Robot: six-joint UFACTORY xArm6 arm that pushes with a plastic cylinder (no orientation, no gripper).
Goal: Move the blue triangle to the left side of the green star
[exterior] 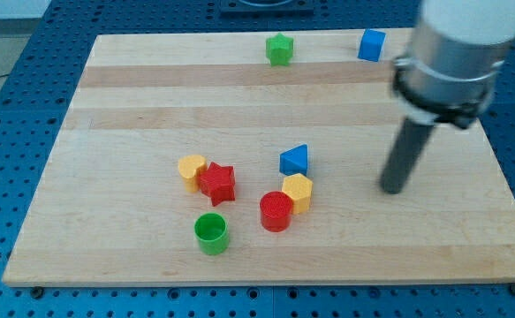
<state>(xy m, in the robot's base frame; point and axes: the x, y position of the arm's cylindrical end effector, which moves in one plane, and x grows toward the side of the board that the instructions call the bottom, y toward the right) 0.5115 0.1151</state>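
Observation:
The blue triangle lies near the middle of the wooden board. The green star sits far from it, near the board's top edge. My tip rests on the board well to the right of the blue triangle, a little lower in the view, touching no block. The rod rises from it up to the grey arm at the view's top right.
A yellow hexagon and a red cylinder sit just below the triangle. A red star and a yellow block lie to its left. A green cylinder is lower left. A blue cube is at the top right.

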